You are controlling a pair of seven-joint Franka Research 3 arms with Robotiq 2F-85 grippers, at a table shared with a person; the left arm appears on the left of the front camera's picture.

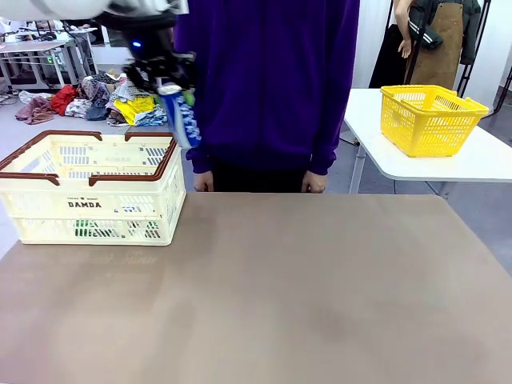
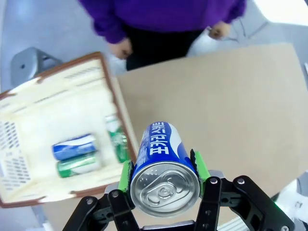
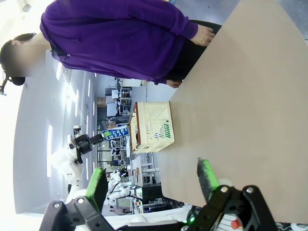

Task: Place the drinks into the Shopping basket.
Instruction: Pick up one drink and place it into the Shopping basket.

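The left gripper (image 1: 178, 102) hangs in the air above the near right corner of the shopping basket (image 1: 90, 205), its jaws clamped on a blue can (image 1: 186, 120) with white lettering. In the front view the can points down from the jaws, tilted, its lower end just above the basket's brown rim at the right-hand side. In the left wrist view the same blue can (image 2: 161, 159) sits between the two green pads (image 2: 198, 163), which press on its sides; the silver top with its pull tab faces the camera. The jaws stand partly apart, as wide as the can.

The shopping basket (image 2: 33, 96) stands on the table (image 1: 320, 296) at its far left part, with its printed side toward the robot. Inside it, seen from the left wrist, three cans lie on the floor of the basket: a second blue can (image 2: 74, 146), a green can (image 2: 78, 165) just beside it and touching or nearly touching it, and another green can (image 2: 118, 143) lying against the wall nearest the held can. Through the slots in the front view green shows low in the basket.

The right gripper (image 3: 154, 185) is held off the table, near its edge, well apart from the basket (image 3: 151, 126); its jaws stand wide apart with nothing between the green pads.

A person (image 1: 268, 80) in a purple top stands at the far edge of the table, just to the right of the basket, hands hanging at the table edge. A yellow basket (image 1: 430, 118) stands on a separate white table (image 1: 480, 164) far to the right of the shopping basket.
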